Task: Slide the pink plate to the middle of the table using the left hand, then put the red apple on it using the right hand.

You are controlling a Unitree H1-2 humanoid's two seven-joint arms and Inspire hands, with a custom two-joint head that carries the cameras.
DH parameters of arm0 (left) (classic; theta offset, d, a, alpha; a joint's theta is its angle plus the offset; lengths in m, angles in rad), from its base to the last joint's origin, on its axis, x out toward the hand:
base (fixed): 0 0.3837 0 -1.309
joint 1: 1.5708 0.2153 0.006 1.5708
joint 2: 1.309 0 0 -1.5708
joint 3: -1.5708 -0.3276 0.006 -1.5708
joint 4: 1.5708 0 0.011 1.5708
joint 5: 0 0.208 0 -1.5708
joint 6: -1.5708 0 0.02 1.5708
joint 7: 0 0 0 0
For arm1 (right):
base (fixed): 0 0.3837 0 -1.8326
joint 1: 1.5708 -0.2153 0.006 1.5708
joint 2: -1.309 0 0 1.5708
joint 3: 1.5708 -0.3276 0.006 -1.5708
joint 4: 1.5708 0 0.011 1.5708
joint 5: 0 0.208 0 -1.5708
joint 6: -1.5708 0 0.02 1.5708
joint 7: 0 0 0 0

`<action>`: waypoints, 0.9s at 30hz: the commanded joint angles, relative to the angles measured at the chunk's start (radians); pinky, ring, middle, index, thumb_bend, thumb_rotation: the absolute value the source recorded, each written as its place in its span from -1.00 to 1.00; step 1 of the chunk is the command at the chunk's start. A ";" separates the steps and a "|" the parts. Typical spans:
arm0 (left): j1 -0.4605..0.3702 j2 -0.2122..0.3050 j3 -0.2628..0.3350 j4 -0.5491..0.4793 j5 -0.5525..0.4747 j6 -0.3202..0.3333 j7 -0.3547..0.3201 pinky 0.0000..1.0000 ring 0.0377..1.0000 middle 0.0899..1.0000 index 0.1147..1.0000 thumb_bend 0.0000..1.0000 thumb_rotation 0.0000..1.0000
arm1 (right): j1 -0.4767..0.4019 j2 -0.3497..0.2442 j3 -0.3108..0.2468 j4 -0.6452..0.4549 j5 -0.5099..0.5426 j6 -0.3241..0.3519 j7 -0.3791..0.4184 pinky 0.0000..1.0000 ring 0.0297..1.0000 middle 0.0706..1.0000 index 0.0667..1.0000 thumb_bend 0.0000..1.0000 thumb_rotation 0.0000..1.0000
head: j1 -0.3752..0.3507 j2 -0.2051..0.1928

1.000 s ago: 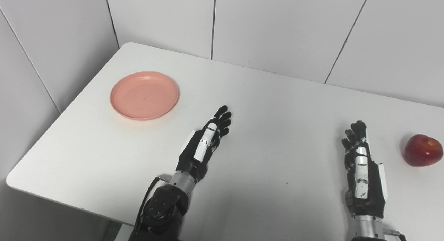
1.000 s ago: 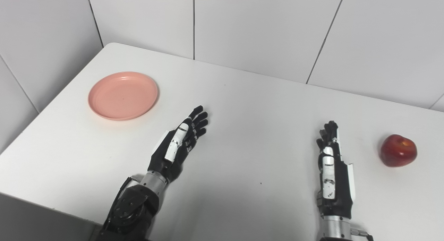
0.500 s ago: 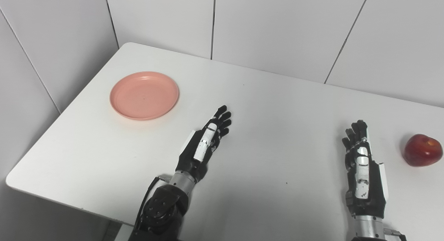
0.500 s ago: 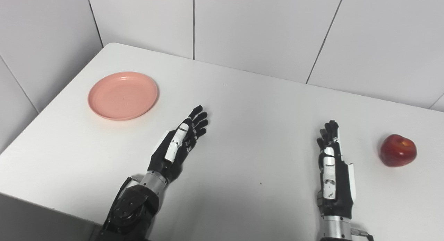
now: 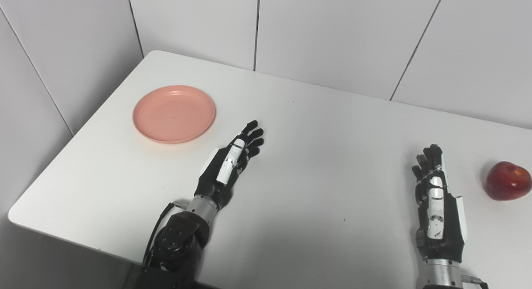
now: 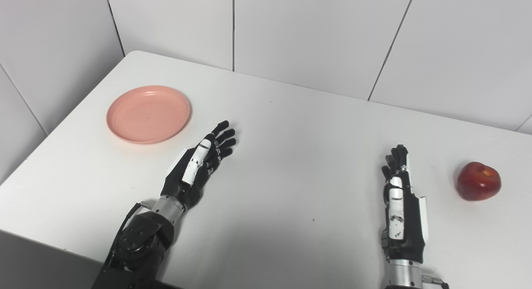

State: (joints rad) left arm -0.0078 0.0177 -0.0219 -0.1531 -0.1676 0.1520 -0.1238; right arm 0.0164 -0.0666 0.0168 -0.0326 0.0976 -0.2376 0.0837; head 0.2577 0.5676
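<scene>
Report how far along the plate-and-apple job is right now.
Nothing is done yet. The pink plate sits at the table's far left, not the middle, and is bare. In hand: the left hand, open and holding nothing, lies right of and nearer than the plate, apart from it. Left: slide the plate to the middle, then the open right hand must place the red apple, untouched at the right edge.

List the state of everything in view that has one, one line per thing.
Plate: empty, flat on the table's far left, untouched.
Apple: on the table at the far right, not held.
Left hand: open, holding nothing, short of the plate.
Right hand: open, holding nothing, apart from the apple.
</scene>
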 commanded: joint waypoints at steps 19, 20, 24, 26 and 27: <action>-0.213 0.067 0.088 -0.185 -0.061 0.115 0.007 0.84 0.82 0.81 0.77 -0.26 1.00 | 0.040 -0.011 -0.012 0.099 -0.006 -0.045 0.009 1.00 1.00 1.00 0.99 -0.51 1.00 | 0.023 -0.019; -0.225 0.073 0.095 -0.189 -0.060 0.122 0.009 0.83 0.82 0.81 0.77 -0.26 1.00 | 0.041 -0.011 -0.012 0.098 -0.005 -0.043 0.010 1.00 1.00 1.00 0.99 -0.51 1.00 | 0.023 -0.019; -0.266 0.092 0.121 -0.202 -0.058 0.155 0.021 0.84 0.81 0.82 0.77 -0.25 1.00 | 0.042 -0.008 -0.014 0.092 -0.005 -0.036 0.007 1.00 1.00 1.00 0.99 -0.54 1.00 | 0.024 -0.020; -0.288 0.107 0.136 -0.203 -0.054 0.164 0.028 0.82 0.81 0.82 0.77 -0.25 1.00 | 0.043 -0.009 -0.013 0.088 -0.006 -0.027 0.007 1.00 1.00 1.00 0.99 -0.52 1.00 | 0.025 -0.022; -0.298 0.117 0.143 -0.200 -0.054 0.163 0.027 0.81 0.81 0.82 0.77 -0.26 1.00 | 0.044 -0.010 -0.013 0.086 -0.006 -0.025 0.008 1.00 1.00 1.00 0.99 -0.52 1.00 | 0.028 -0.022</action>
State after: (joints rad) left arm -0.2485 0.1104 0.1127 -0.3327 -0.2118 0.3128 -0.1018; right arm 0.0082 -0.0690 0.0103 -0.0212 0.0937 -0.2395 0.0868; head 0.2838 0.5446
